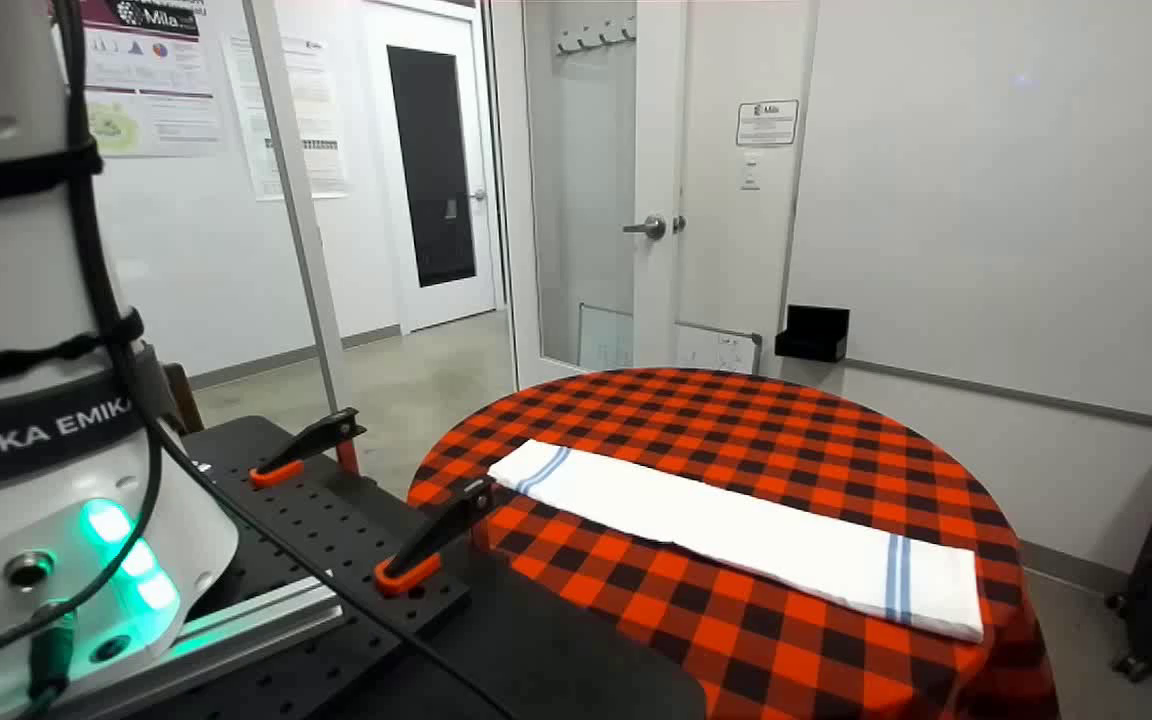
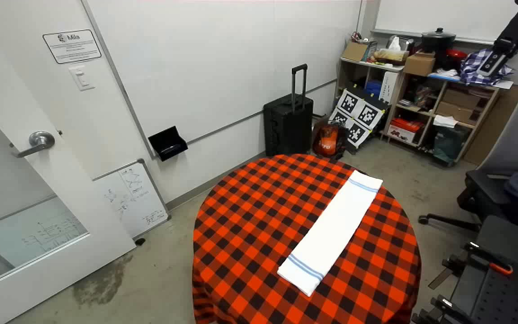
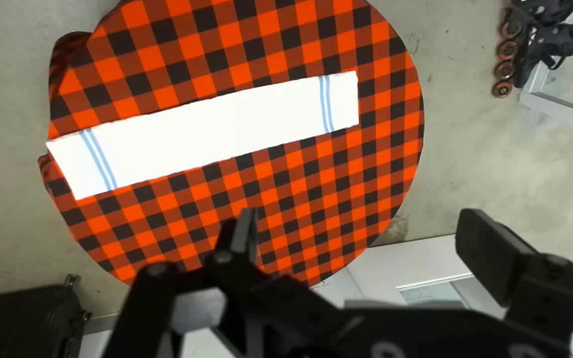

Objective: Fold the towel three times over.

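White, with a pair of thin blue stripes across each end, the towel (image 1: 726, 525) lies flat as a long, narrow strip on the round tabletop (image 3: 381, 164), over a red-and-black checked tablecloth (image 2: 250, 211) that hangs down past the edge. One striped end reaches the tabletop's edge on the side toward the black suitcase (image 2: 286, 128); the opposite end stops a little inside the edge. Its long sides run nearly straight, with a slight bump partway along one of them; how many layers it has, I cannot tell. In the wrist view the gripper (image 3: 358, 231) stands wide, its two dark fingers (image 3: 488, 253) far apart, with checks and grey floor (image 3: 465, 149) showing between them and the towel well apart from both. In an exterior view part of the gripper hangs at the upper right, beyond the tabletop's edge. Beside the tabletop, the white robot arm (image 1: 26, 300), green lights glowing at its base, is mounted by a black perforated plate (image 1: 321, 535), with two black-and-orange clamps (image 1: 446, 525) along the plate's edge. Black inline skates (image 3: 555, 42) with orange wheels rest on the floor, apart from the tabletop.
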Motion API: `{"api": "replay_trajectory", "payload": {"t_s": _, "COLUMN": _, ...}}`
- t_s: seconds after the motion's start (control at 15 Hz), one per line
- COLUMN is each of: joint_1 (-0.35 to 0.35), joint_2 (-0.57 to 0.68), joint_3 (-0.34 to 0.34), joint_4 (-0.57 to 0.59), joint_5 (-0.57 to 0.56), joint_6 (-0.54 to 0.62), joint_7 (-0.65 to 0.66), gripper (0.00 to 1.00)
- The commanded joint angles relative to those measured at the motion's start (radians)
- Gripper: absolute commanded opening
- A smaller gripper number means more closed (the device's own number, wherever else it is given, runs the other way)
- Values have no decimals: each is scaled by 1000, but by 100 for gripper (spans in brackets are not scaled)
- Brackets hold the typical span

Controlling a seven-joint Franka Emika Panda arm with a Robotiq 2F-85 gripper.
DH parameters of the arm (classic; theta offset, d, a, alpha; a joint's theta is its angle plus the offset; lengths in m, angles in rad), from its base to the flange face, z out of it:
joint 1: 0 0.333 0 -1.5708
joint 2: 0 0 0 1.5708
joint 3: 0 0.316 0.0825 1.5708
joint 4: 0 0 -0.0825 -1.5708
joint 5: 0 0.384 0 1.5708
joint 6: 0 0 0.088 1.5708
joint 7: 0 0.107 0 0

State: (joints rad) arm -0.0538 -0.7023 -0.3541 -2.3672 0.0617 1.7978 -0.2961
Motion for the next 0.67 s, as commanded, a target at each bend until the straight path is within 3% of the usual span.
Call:
{"api": "replay_trajectory", "payload": {"t_s": 0.0, "joint_1": -27, "joint_2": 8, "joint_3": 19, "joint_4": 4, "joint_5": 16, "joint_6": -3, "joint_7": -15, "gripper": 100}}
{"api": "replay_trajectory", "payload": {"t_s": 0.4, "joint_1": -27, "joint_2": 8, "joint_3": 19, "joint_4": 4, "joint_5": 16, "joint_6": -3, "joint_7": -15, "gripper": 100}}
{"api": "replay_trajectory", "payload": {"t_s": 0.6, "joint_1": -17, "joint_2": 29, "joint_3": 66, "joint_4": -32, "joint_5": -13, "joint_6": 150, "joint_7": -15, "gripper": 100}}
